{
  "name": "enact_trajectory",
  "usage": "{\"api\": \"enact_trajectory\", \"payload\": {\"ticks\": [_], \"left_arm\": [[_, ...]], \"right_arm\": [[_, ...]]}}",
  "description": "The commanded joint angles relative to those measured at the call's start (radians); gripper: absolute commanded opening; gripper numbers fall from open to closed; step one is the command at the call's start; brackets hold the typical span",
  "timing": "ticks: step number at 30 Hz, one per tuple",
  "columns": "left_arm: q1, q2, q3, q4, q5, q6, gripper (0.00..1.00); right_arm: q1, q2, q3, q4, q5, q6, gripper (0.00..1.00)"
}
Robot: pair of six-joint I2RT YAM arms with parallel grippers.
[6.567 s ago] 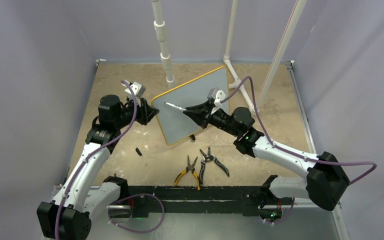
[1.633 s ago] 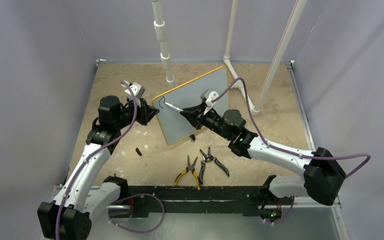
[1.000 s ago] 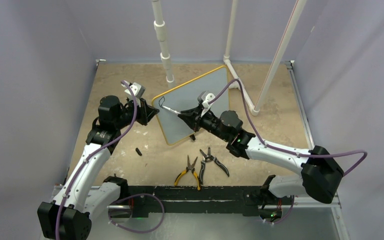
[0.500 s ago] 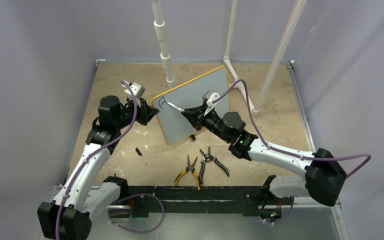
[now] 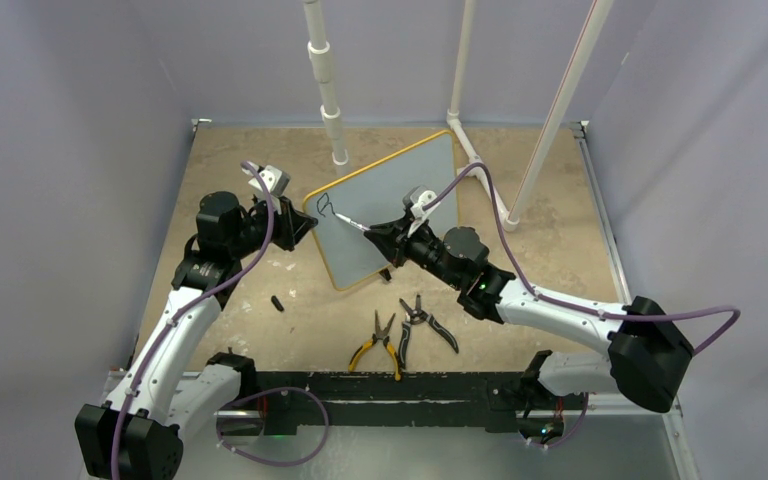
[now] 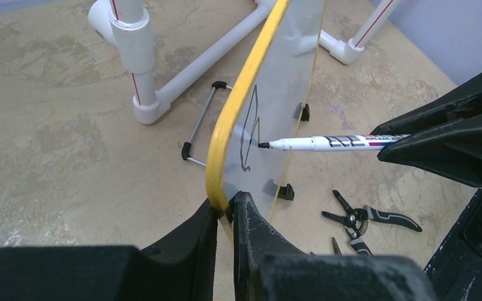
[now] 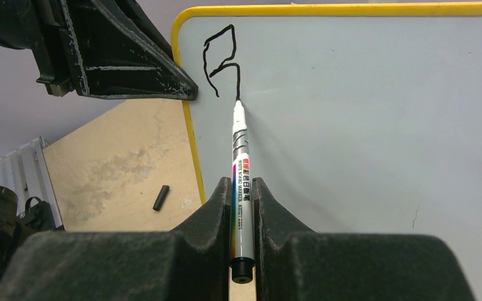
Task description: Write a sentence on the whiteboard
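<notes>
One looped stroke of the sentence [image 7: 221, 59] on the whiteboard [image 5: 380, 185], illegible.
Near: pliers [image 5: 378, 342] on surface [image 5: 520, 250]. R arm [image 5: 560, 305] reaches fwd-left, right fingers [image 7: 276, 219] shut narrow on marker [image 7: 240, 169], rear end buried btwn them, tip touching the stroke. Further: left fingers [image 6: 257, 238] pinch board's yellow rim; board tilted mid-surface, lower corner hidden by R arm.

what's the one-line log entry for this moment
left gripper: shut on whiteboard edge | right gripper: shut on marker, tip on whiteboard | sentence: first strokes only
</notes>
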Motion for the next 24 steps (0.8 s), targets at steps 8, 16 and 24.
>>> {"api": "enact_trajectory", "payload": {"ticks": [8,16,24], "left_arm": [[0.004,-0.011,-0.012,0.016,-0.005,0.036,0.0],[0.004,-0.009,-0.011,0.015,-0.005,0.037,0.0],[0.004,-0.01,-0.012,0.013,-0.005,0.037,0.0]], "right_arm": [[-0.004,0.009,0.004,0.044,-0.057,-0.005,0.0],[0.0,0.019,0.015,0.059,-0.07,-0.008,0.0],[0.003,0.027,0.022,0.07,-0.075,-0.01,0.0]]}}
